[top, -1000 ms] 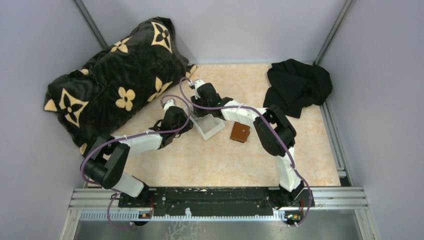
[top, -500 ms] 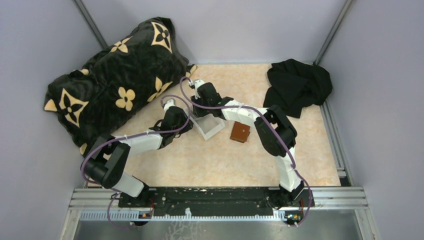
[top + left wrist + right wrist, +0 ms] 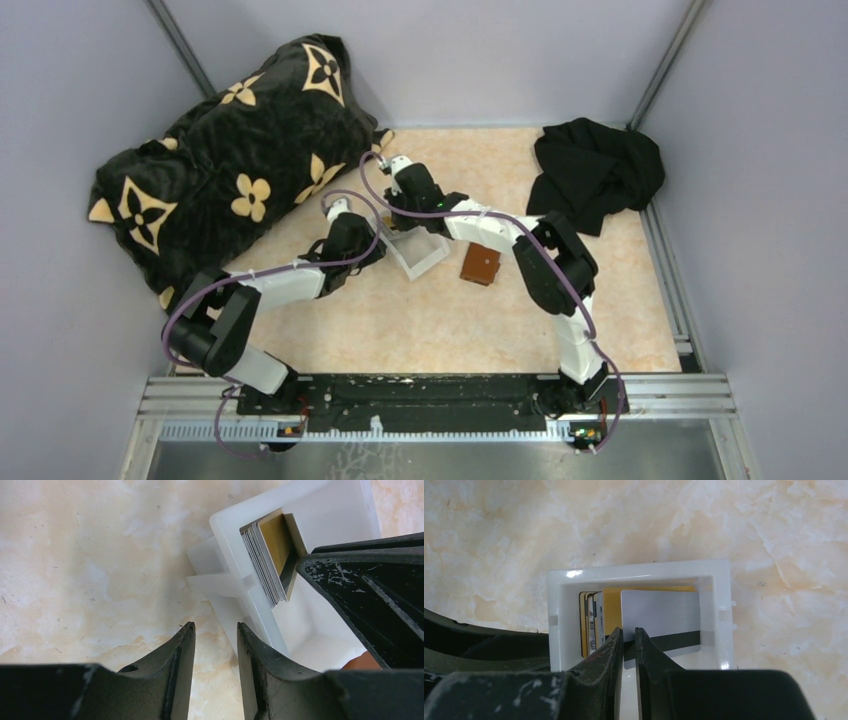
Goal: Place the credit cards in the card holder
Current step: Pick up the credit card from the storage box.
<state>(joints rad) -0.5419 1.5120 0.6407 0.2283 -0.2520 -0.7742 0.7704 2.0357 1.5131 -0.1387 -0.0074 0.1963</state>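
The credit cards (image 3: 265,560) all stand on edge inside one white tray (image 3: 639,572). One grey card (image 3: 659,615) with a dark stripe is at the front, one gold card (image 3: 611,610) is behind it, and a tight pack (image 3: 591,622) of more leans on the tray's left wall; how many cards the pack holds cannot be told. In the right wrist view the grey card faces the camera. Its long axis runs left to right across the tray, and the stripe follows that axis. The right tool (image 3: 629,642) reaches into the tray with its jaws drawn to a narrow slit at the grey card's lower left corner; whether they actually pinch the card cannot be told. The left tool (image 3: 215,637) sits low just outside the tray's corner. Its jaws are apart with nothing clamped, and the surface (image 3: 440,320) and a bit of the tray's outer rib show in the gap. The single card holder (image 3: 481,265), reddish-brown and closed flat, lies just right of the tray and beside the right arm's forearm. Farther out, one black cushion (image 3: 230,170) with tan flowers fills the far left corner, and one black cloth (image 3: 595,170) lies crumpled at the far right.
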